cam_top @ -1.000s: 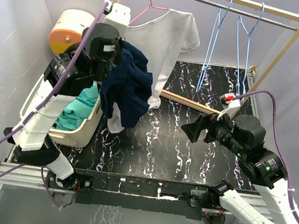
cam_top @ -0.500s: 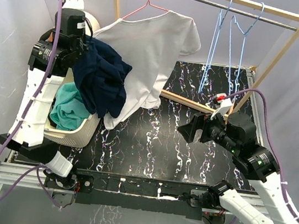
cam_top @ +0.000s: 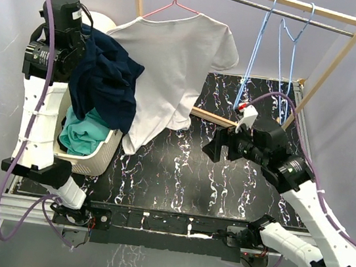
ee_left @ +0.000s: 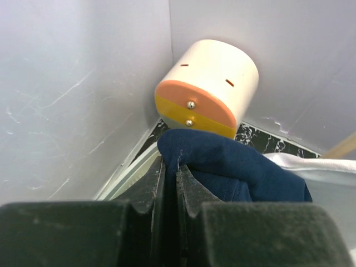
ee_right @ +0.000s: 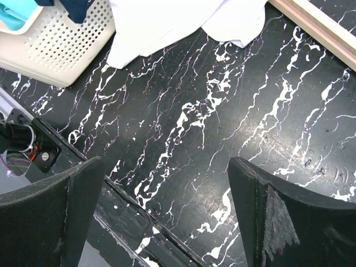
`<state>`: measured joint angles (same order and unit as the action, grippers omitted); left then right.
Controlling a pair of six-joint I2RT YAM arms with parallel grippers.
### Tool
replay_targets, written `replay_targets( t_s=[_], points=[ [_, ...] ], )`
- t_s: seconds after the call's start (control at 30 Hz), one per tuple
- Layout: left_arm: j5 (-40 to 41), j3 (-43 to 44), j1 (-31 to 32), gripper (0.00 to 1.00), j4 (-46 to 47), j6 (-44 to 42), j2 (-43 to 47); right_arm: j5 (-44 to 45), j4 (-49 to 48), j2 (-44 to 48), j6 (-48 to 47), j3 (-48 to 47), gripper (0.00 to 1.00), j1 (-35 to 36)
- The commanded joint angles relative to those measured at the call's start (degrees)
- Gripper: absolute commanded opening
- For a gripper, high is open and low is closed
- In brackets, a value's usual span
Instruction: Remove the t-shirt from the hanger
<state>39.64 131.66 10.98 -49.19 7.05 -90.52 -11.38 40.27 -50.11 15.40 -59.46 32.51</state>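
Observation:
A white t-shirt [cam_top: 175,60] hangs on a pink hanger [cam_top: 176,4] on the rail at the back left; its hem reaches the table, as the right wrist view [ee_right: 183,16] shows. My left gripper [ee_left: 171,167] is shut on a navy t-shirt [ee_left: 239,167]. It holds the navy t-shirt [cam_top: 106,80] high at the far left, draped over the basket and partly in front of the white shirt. My right gripper [cam_top: 211,146] is open and empty above the marbled table, right of the white shirt's hem; its jaws stand wide apart in the right wrist view [ee_right: 164,167].
A cream laundry basket [cam_top: 95,155] with teal clothes [cam_top: 82,133] stands at the left. A cream and orange cylinder [ee_left: 211,83] sits in the back left corner. Two blue hangers [cam_top: 257,45] hang empty on the rail. The wooden rack frame [cam_top: 334,62] stands on the right and its base bar [cam_top: 213,117] crosses the table.
My left arm has swung left with the navy t-shirt, uncovering more of the white shirt. My right gripper has moved left and farther in, towards the white shirt's hem.

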Motion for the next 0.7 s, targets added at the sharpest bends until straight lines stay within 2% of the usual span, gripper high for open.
replay_targets(
  t_s=[0.0,0.27,0.47,0.57,0.67],
  points=[
    [6.6,2.7,-0.6,0.0,5.9,-2.4,3.4,-2.1,-6.1,-3.1,-1.7,-4.2,0.97,-0.1],
    [12.1,0.9,-0.6,0.0,11.2,-7.9,9.5,-6.5,-9.7,-11.0,-1.7,-7.7,0.97,-0.1],
    [12.3,-4.2,-0.5,0.0,11.0,-8.2,11.0,-8.3,-10.1,-13.9,-2.0,-10.0,0.97,-0.1],
    [8.5,-10.3,-0.5,0.0,10.4,-5.8,11.3,-9.2,-10.9,-13.4,-1.6,-9.1,0.97,-0.1],
    [3.6,-20.6,-0.7,0.0,10.4,-2.7,11.5,-10.5,-11.3,-11.7,-1.0,-7.1,0.97,-0.1]
  ],
)
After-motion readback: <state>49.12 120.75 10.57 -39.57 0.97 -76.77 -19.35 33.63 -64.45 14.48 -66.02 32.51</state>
